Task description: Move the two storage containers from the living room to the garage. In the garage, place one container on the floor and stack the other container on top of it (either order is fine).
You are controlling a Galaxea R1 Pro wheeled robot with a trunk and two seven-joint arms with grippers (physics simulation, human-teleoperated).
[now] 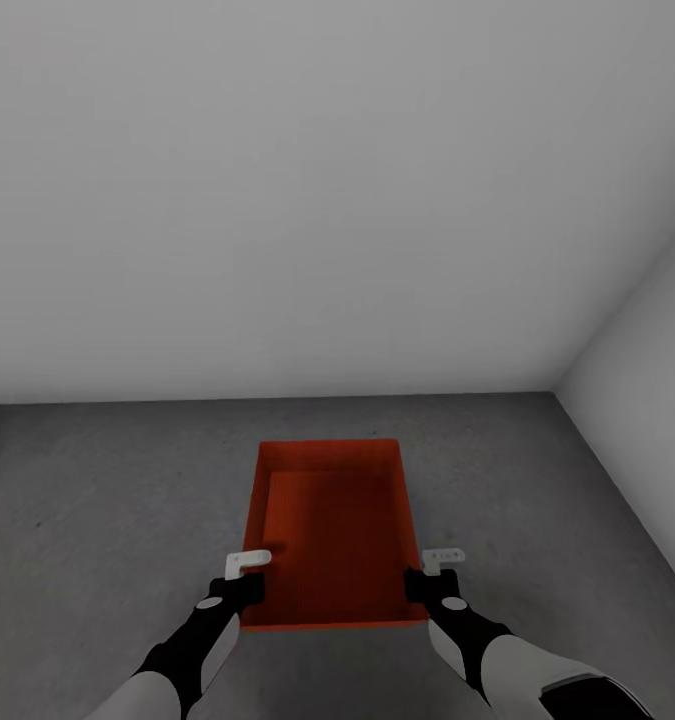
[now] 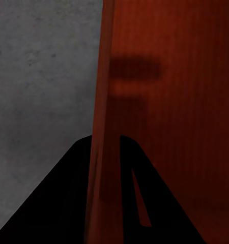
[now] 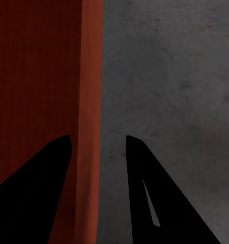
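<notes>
**Gripping one bin over the garage floor**

Straddling the near ends of the long walls, the left end effector (image 1: 249, 572) and right end effector (image 1: 429, 570) each hold a side of one orange-red storage container (image 1: 332, 520). The left wrist view shows fingers (image 2: 58, 203) tight against the wall; the right wrist view shows a gap beside the outer finger (image 3: 160, 198), so that grip looks looser. Whether the bin rests on the concrete floor (image 1: 97, 500) is unclear. Beyond stand white walls (image 1: 317, 200), meeting at a corner.
</notes>
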